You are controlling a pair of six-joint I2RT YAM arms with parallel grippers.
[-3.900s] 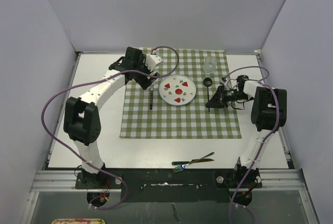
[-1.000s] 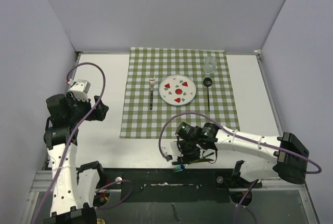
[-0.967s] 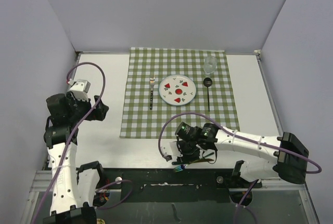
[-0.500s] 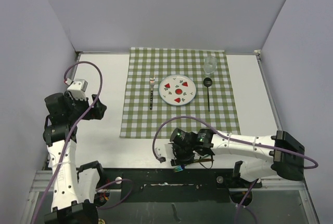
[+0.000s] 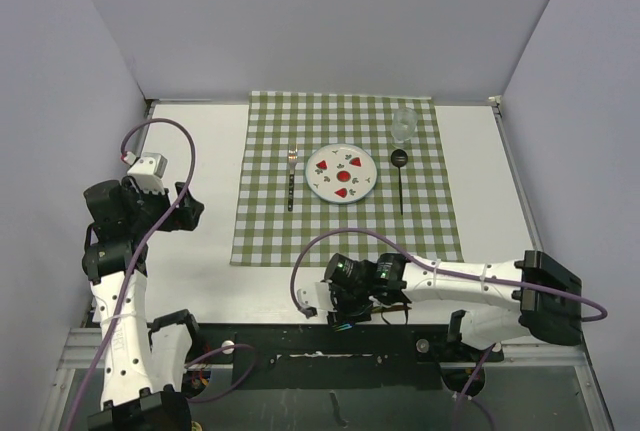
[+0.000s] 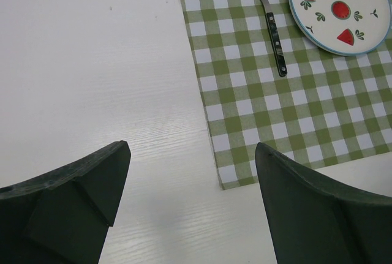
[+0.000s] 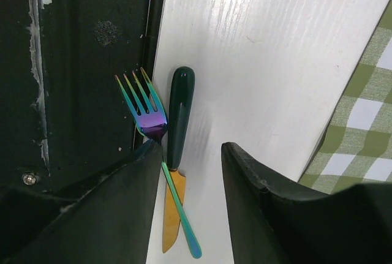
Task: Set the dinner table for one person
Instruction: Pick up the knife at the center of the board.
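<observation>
The step in hand looks like picking up the knife with the dark green handle and gold blade (image 7: 179,114), the one piece the place setting lacks. It lies at the near edge of the large flat white rectangular worktop (image 5: 190,151), well apart from the green-and-white checked cloth (image 5: 345,226). To do this well, the right hand (image 7: 191,154) should close on the green handle. The rainbow-tinted metal fork (image 7: 149,117) appears to lie across the blade, its tines out over the dark rail, so a grip lower down would drag the fork along or catch both pieces. The handle sits nearer the rail-side finger than the other (a small shift towards the rail would centre it), and the lift should be straight up so the fork slides off. The right arm is stretched low along the near edge, with its hand tipped down over the cutlery and its fingers spread moderately, holding nothing. The left arm is folded back at the left side, and the left hand (image 6: 190,203) hangs over bare worktop beside the cloth, fingers wide apart and empty. On the cloth lie the round white plate with watermelon pictures (image 5: 341,173), the black-handled fork (image 5: 291,181) to one side, the black spoon (image 5: 400,179) on the other, and the clear glass (image 5: 404,124) beyond.
</observation>
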